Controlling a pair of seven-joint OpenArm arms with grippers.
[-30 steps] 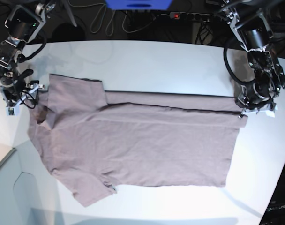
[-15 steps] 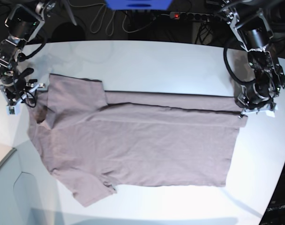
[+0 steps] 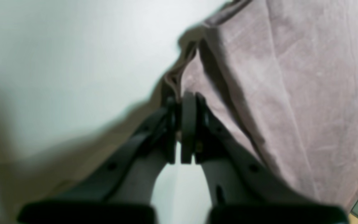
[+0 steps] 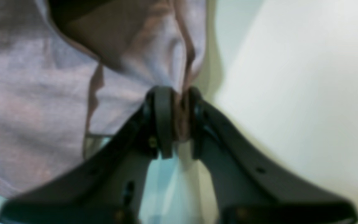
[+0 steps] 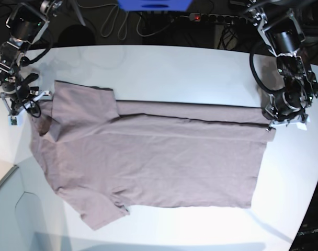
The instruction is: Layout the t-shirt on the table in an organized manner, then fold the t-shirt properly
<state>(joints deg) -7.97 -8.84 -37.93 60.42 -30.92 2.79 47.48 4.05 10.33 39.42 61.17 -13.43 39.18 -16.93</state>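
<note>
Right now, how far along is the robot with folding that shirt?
Done: the t-shirt lies spread across the table, its far long edge already folded over. In hand: the left gripper pinches the hem corner, the right gripper the collar end. Left: the remaining folds.

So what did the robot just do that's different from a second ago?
The right pincer closed on the t-shirt at its collar end; a second ago its jaws stood open beside that edge. That arm barely moved. The left pincer stayed shut on the hem corner, and the shirt lies as before.
</note>
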